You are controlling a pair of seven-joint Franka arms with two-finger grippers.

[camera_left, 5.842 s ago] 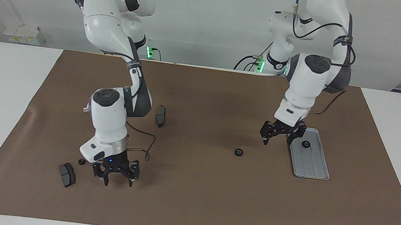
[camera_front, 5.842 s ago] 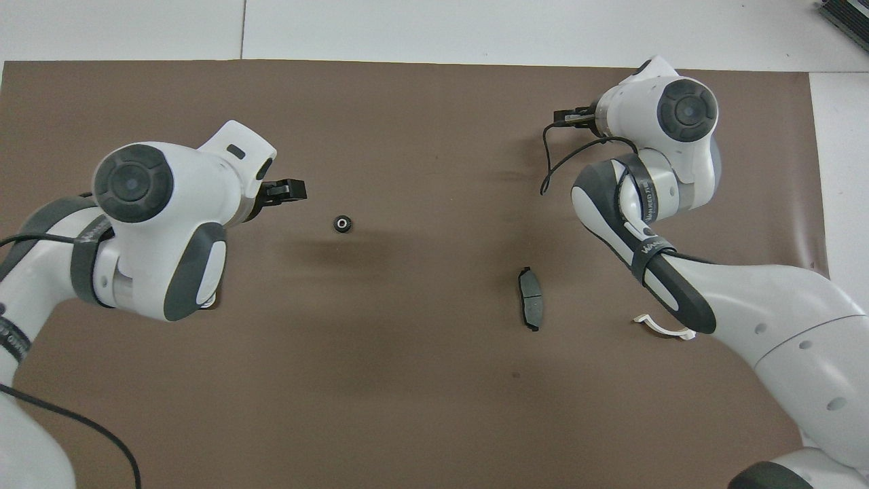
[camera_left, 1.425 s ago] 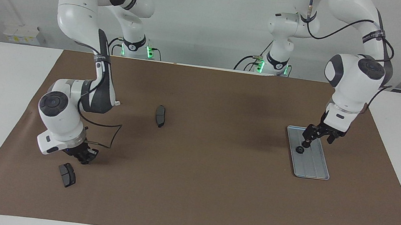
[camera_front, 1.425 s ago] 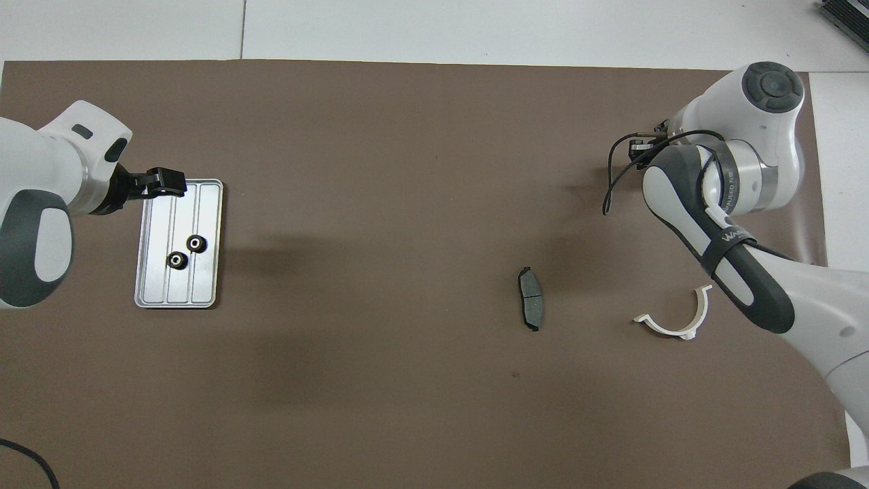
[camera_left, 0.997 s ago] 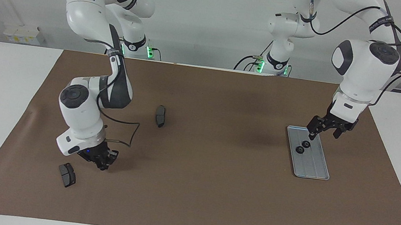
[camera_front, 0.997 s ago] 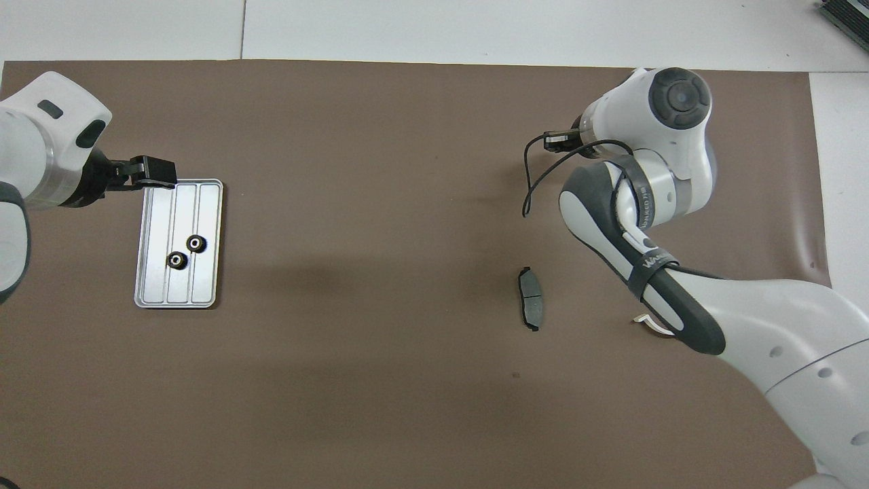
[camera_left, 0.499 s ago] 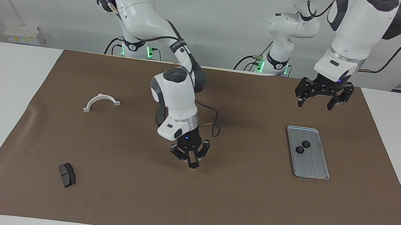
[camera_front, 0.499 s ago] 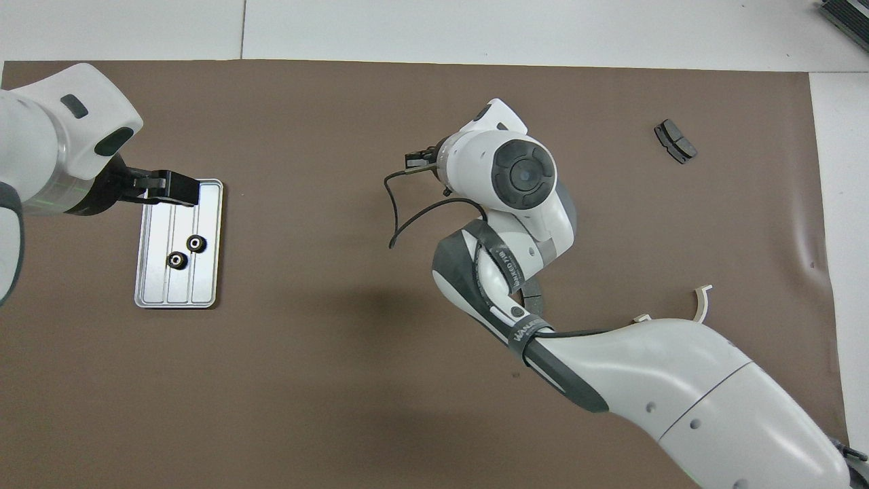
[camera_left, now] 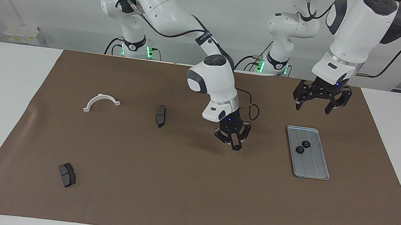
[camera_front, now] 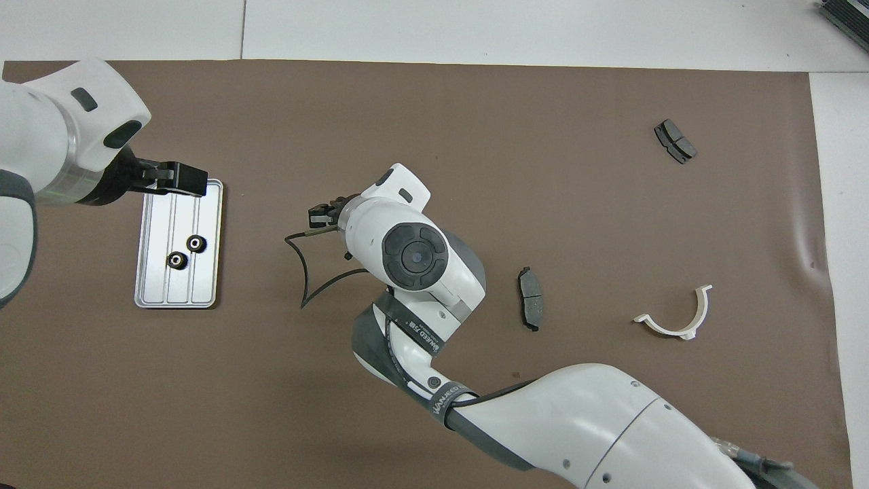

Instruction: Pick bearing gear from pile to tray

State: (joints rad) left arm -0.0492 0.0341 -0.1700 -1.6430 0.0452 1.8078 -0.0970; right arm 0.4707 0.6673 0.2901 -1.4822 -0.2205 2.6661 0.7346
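1. Right arm: comes from its base, reaches across to mid-surface w/ elbow high, wrist bent steeply down. The right end effector (camera_left: 235,143) hangs low over the brown mat (camera_left: 189,196), roughly mid-way btwn the central brake pad (camera_left: 160,115) and the tray (camera_left: 313,170).
2. Its fingers are pressed nearly together, pinching a small black piece at the tips, apparently a bearing gear (camera_left: 236,147). Can't tell if the piece touches the mat.
3. Left arm: upright, forearm near vertical, wrist pointing straight down. The left end effector (camera_left: 317,101) is raised over the mat just by the tray's end farther from the robots. Fingers spread wide, nothing in them.
4. Tray lies flat toward the left arm's end of the surface, w/ two gears (camera_left: 303,147) in it, side by side, in the half nearer the robots.
5. Rest of pile, on the mat toward the right arm's end: white half-ring bracket (camera_left: 101,102) nearer the robots, second brake pad (camera_left: 66,174) farther from them, well apart.
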